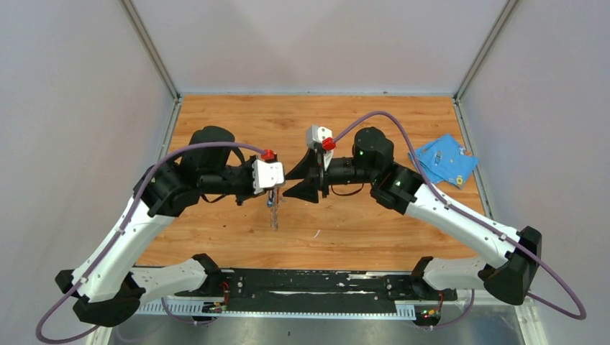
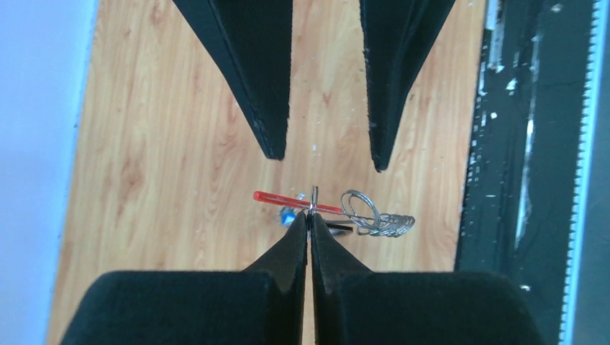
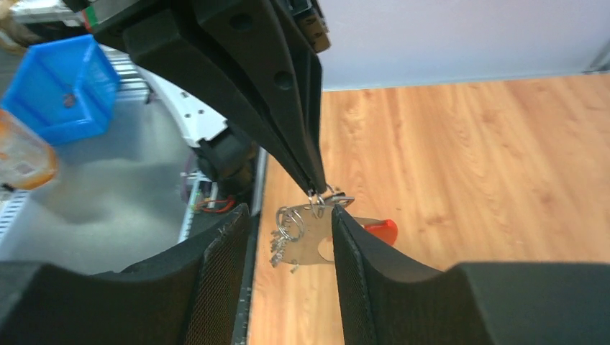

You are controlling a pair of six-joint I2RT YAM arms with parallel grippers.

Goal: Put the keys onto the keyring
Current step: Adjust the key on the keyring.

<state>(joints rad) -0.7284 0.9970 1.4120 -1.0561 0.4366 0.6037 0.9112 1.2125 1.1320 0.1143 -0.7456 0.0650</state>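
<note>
Up close, the right gripper stands half open, one finger on each side of the keyring, which hangs in the air over the table. The left gripper is pinched shut on its top, by the small rings. The right one should close slowly on the flat grey part, so nothing swings.

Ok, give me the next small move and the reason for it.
Probably move the right claw on in and close it on the keyring. It stands open with a finger on either side of the keyring and does not appear to clamp it. The left claw is shut on the keyring's top and holds it hanging above the table. Closing the right one should keep it from swinging.
</note>
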